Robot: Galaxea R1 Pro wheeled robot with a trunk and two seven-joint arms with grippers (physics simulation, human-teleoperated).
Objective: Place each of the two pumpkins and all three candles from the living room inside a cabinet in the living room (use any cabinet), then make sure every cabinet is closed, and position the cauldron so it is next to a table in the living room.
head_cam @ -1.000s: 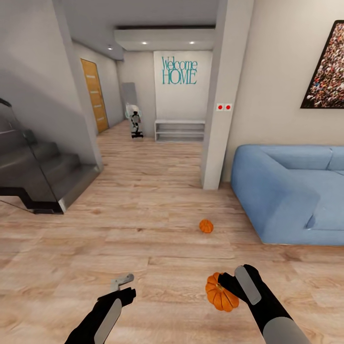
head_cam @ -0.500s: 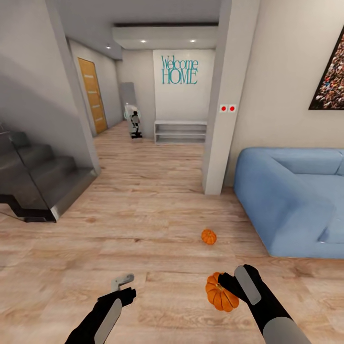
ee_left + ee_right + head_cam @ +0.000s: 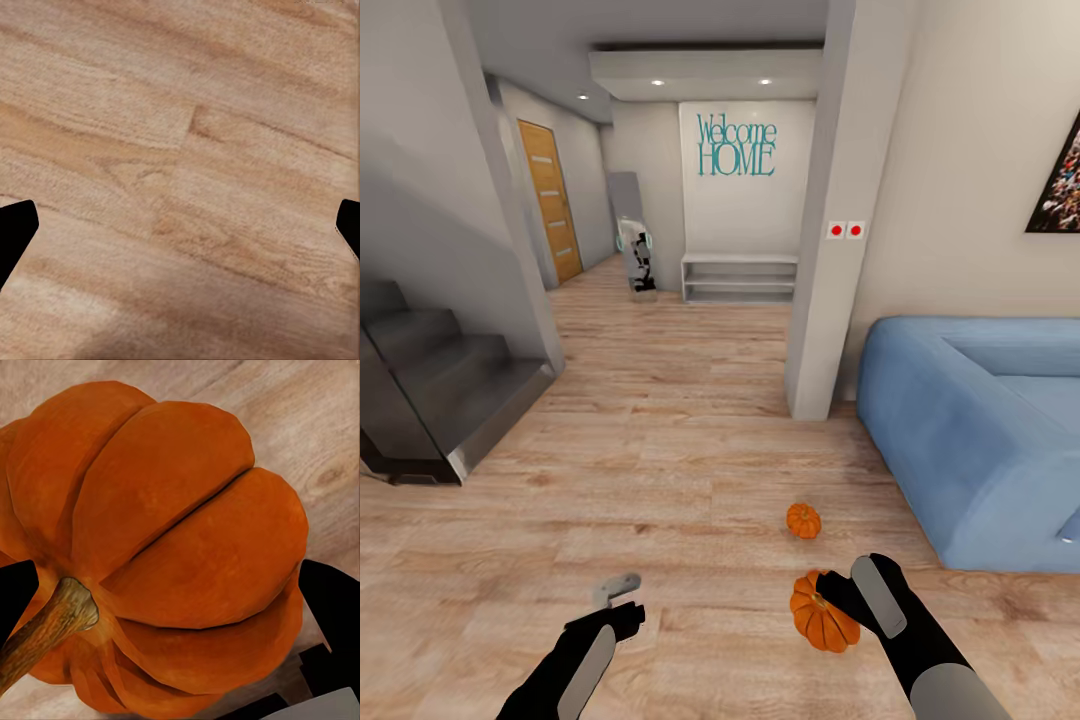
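Observation:
My right gripper (image 3: pixel 838 601) is shut on an orange ribbed pumpkin (image 3: pixel 822 612), held above the wood floor at the lower right of the head view. Close up in the right wrist view, that pumpkin (image 3: pixel 161 547) sits between the two dark fingers with its stem off to one side. A second, smaller-looking pumpkin (image 3: pixel 803 520) lies on the floor just ahead, near the blue sofa (image 3: pixel 980 430). At the lower left my left gripper (image 3: pixel 618 592) is open and holds nothing; its wrist view looks at bare floorboards between the fingertips (image 3: pixel 16 232).
A grey pillar (image 3: pixel 835 250) stands ahead beside the sofa. Dark stairs (image 3: pixel 430 390) rise at the left. A hallway runs back to a white shelf (image 3: pixel 738 277), a wooden door (image 3: pixel 548 200) and a small robot figure (image 3: pixel 641 262). Wood floor stretches ahead.
The whole view has shifted as the camera moved: the floor pumpkin, sofa and pillar sit lower and further right now. Both arms hold the same pose, pumpkin still gripped.

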